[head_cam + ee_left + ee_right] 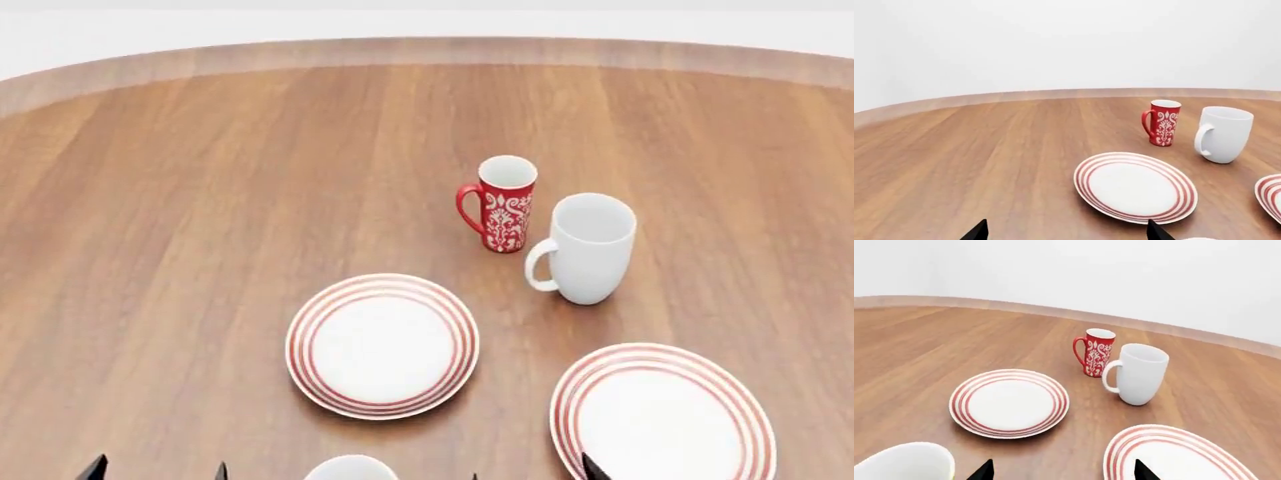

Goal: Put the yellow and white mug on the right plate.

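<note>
Only the white inside and rim of the yellow and white mug point(350, 469) show, at the head view's bottom edge in front of the left plate; a thin yellow edge shows in the right wrist view point(906, 463). The right plate point(663, 415), white with red rings, lies at the front right point(1173, 456). My left gripper point(155, 470) is open, left of the mug, with nothing between its fingertips point(1067, 232). My right gripper point(533, 473) is open too, between the mug and the right plate, one fingertip over the plate's rim point(1062, 471).
The left plate point(383, 345), of the same look, lies in the middle. Behind it stand a red patterned mug point(501, 203) and a plain white mug point(585, 248), close together. The wooden table point(200, 200) curves to a far edge.
</note>
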Motion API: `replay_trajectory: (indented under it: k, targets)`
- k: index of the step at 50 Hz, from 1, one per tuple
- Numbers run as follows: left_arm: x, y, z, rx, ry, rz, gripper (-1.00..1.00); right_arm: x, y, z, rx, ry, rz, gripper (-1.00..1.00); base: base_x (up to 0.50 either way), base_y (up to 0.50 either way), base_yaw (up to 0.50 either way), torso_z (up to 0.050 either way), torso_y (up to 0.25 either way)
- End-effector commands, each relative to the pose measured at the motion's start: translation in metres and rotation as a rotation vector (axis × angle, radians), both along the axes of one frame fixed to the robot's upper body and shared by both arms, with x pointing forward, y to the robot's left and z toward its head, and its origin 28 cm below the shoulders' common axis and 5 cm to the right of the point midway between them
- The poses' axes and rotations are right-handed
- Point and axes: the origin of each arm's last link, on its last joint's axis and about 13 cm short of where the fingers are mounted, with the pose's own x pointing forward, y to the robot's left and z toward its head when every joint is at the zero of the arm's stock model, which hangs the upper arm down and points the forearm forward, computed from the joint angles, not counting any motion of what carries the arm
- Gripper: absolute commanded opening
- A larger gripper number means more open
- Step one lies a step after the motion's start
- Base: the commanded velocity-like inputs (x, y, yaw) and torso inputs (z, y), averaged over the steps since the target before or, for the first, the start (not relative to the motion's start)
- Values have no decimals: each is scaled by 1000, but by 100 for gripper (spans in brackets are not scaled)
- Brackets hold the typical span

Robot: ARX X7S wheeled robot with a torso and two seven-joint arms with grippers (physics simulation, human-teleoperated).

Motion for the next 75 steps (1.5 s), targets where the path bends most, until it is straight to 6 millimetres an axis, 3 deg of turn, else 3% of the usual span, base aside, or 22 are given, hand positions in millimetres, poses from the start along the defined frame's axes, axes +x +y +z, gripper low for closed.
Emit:
replay_trajectory:
  k: [1,10,22,40,75]
  targets:
    - [0,1,1,-2,-1,4,100,-5,-27,9,-63,57,157,100,0,0,0,0,0]
    - [0,2,1,-2,-2,7,100,-11,-41,2,-50,54,341,100,0,0,0,0,0]
    - [0,2,1,-1,-1,8,100,-13,-37,-16,-77,102,499,100,0,0,0,0,0]
    - [0,1,1,-1,2,4,100,-12,-28,-32,-80,147,531,100,0,0,0,0,0]
    - [0,1,0,-2,4,-5,100,21,-20,-44,-63,219,544,100,0,0,0,0,0]
